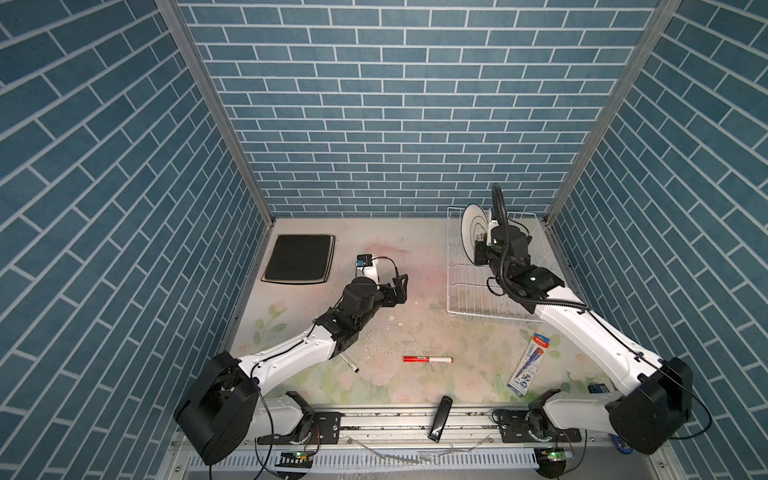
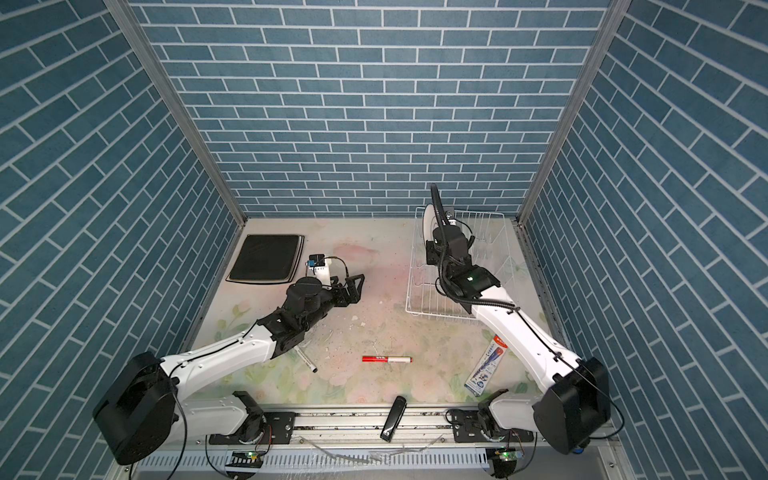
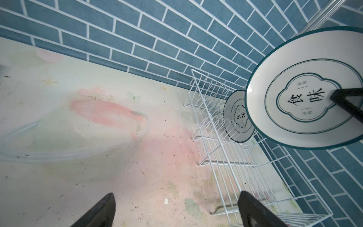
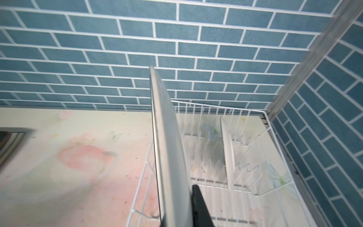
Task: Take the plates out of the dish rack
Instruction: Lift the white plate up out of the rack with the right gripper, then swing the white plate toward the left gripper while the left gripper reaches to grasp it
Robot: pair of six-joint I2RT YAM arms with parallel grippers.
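1. Plate first: the round plate (image 1: 473,232) hangs on edge at the upper right of both top views, above the far left corner of the dish rack (image 1: 490,313). The right claw (image 1: 480,245) has its jaws closed on the plate's rim from the near side.
2. Its face with the clover motif turns toward the left of the frame. The right wrist view shows it edge-on, so the disc runs from near to far, upright with a slight lean.
3. We judge it lifted off the prongs, but we cannot tell whether its lower rim is free of the rack's left side wire.
4. A second round plate (image 3: 238,119) stands between the prongs deeper in the rack, apart from the held one.
5. The likely set-down place is the stack of square plates (image 1: 299,257), black one on top. It lies flat at the upper left of the desk (image 1: 415,266), well apart from the rack, so the carry would go leftward across the frame.
6. The left claw (image 1: 402,289) hovers between rack and stack, jaws wide and empty, pointing toward the rack. It is the nearer one to the stack, so a hand-over looks possible.
7. Only the rack's left wall and the left claw itself stand in that path. The red marker (image 1: 428,359) and the pen packet (image 1: 532,365) lie toward the near edge, out of the way.
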